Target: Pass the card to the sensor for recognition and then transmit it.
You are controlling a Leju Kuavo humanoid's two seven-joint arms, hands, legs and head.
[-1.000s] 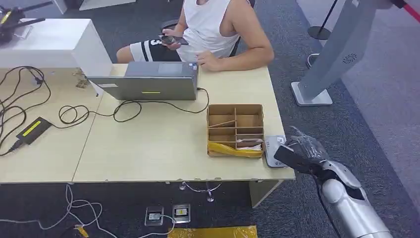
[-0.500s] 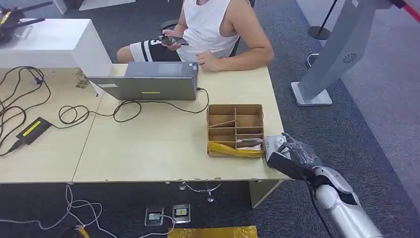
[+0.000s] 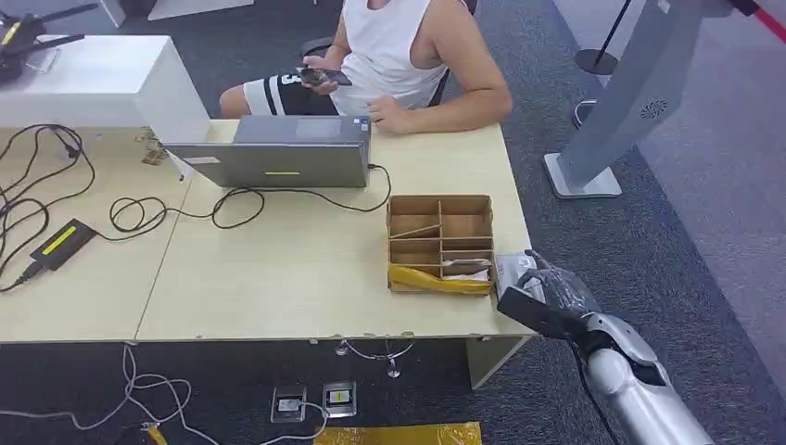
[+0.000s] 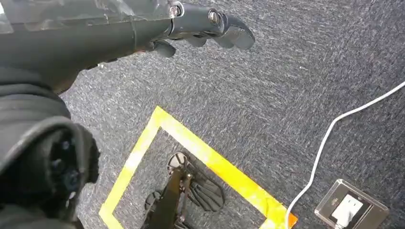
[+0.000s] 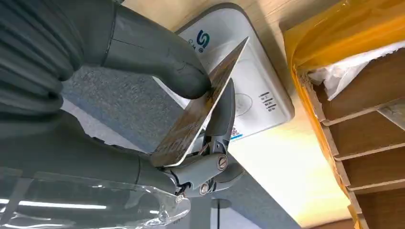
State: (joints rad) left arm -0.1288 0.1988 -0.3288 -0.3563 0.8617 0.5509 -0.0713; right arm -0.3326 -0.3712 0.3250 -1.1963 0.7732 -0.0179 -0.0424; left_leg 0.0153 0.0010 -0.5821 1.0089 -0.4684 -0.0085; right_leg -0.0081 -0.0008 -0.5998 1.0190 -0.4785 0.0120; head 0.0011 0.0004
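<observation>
A pale wooden surface (image 3: pixel 278 278) carries an open grey laptop (image 3: pixel 278 153) at its far edge, black cables (image 3: pixel 139 215) and a power brick (image 3: pixel 61 243) toward the left, a divided cardboard box (image 3: pixel 440 232) near the right edge, and a white sensor (image 3: pixel 510 274) at the near right corner.

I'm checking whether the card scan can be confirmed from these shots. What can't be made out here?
- Whether the card touches the sensor: right wrist view shows overlap, not contact.
- Card's printed face: seen at a steep slant, partly covered by the right hand, too skewed to read.
- Sensor in head view: largely hidden behind that hand.
- Contents of the cardboard box: too small to identify.
- Left hand: hangs over carpet, fingertips partly blurred.
</observation>
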